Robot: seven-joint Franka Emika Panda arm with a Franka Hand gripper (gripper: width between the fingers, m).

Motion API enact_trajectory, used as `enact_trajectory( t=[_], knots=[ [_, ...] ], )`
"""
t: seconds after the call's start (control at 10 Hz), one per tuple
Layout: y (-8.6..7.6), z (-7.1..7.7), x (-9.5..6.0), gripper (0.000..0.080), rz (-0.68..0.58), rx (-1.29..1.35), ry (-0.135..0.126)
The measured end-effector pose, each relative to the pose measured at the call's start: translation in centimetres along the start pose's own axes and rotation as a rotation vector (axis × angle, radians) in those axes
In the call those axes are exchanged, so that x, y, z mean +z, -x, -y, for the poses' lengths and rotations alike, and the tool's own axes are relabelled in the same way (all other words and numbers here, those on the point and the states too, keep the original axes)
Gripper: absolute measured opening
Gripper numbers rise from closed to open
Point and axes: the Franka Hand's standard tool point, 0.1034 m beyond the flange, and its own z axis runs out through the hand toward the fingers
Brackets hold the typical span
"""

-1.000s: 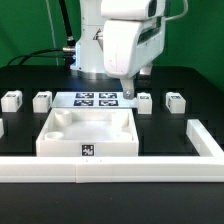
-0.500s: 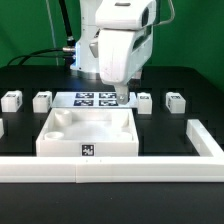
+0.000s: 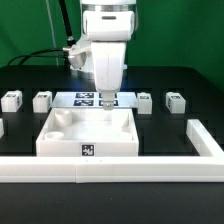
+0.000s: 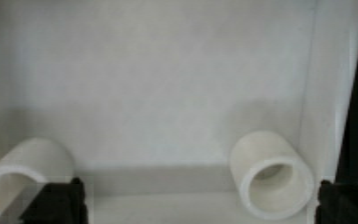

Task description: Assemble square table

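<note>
The square table [image 3: 88,133] lies mid-worktop [image 3: 162,135], just in front of the marker board [image 3: 84,99]; a white slab with raised rim, rounded corner sockets [image 4: 274,172] and a small black-white tag [image 3: 88,151] on its near wall; the jaws hang spread wide above its rear edge, grasping nothing.

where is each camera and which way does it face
exterior view: off the arm, looking across the square table at the arm; the arm and its open fingers show
wrist view: on the wrist, looking down into the square table; only the dark fingers show
shared: the square table and the fingers
</note>
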Motion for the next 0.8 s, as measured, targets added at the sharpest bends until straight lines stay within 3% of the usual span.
enact_trajectory(
  t=[0.1, 0.5, 0.8],
  knots=[
    [0.3, 0.3, 0.2, 0.065, 0.002, 0.034, -0.021],
    [0.7, 0.5, 0.4, 0.065, 0.001, 0.015, -0.024],
    [1.6, 3.7, 2.8, 0.065, -0.01, -0.042, -0.02]
  ],
)
